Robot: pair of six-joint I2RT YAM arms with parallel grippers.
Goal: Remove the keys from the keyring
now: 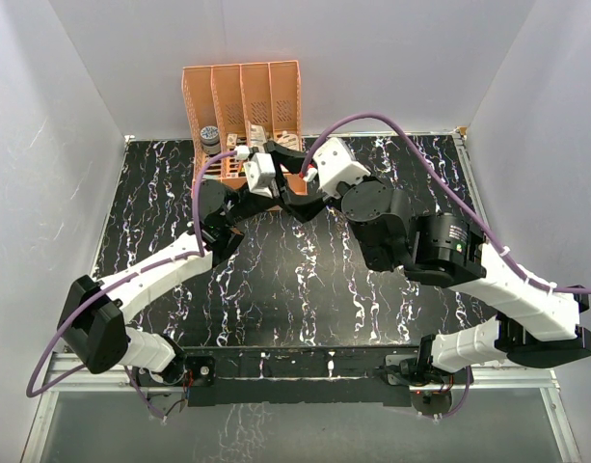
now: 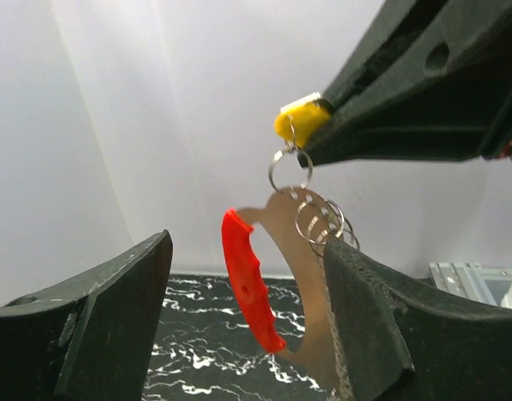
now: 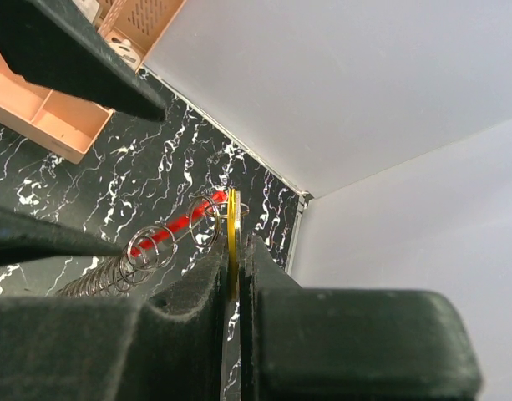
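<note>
The right gripper [image 3: 235, 259] is pressed together on the key [image 3: 231, 209], which shows edge-on as a thin yellow strip between its pads: a narrow hold on a small, smooth piece. Everything else hangs from that one pinch, up in the air above the table. The keyring [image 2: 289, 170] is threaded through the key just past the fingertips. Below it come a run of wire coils [image 2: 321, 219] and the red tag [image 2: 249, 292]. The left gripper [image 2: 249, 248] is spread, one finger on each side of the tag, and holds nothing. Whether one of its fingers touches the coils I cannot tell.

The likeliest trouble, as I judge it, is the key sliding out of the pinch when the left side pulls. A straight tug does not walk a key round a split ring — it only loads the grip. If the left jaws close where they stand, they may catch the springy coils instead of the tag. The coils would then stretch and soak up the pull, or twist the ring askew. A slip would drop the bunch onto the marbled table [image 2: 197, 326] — and a bounce could carry it toward the orange rack [image 1: 242, 92] at the far edge, where a small key would be hard to pick out.
</note>
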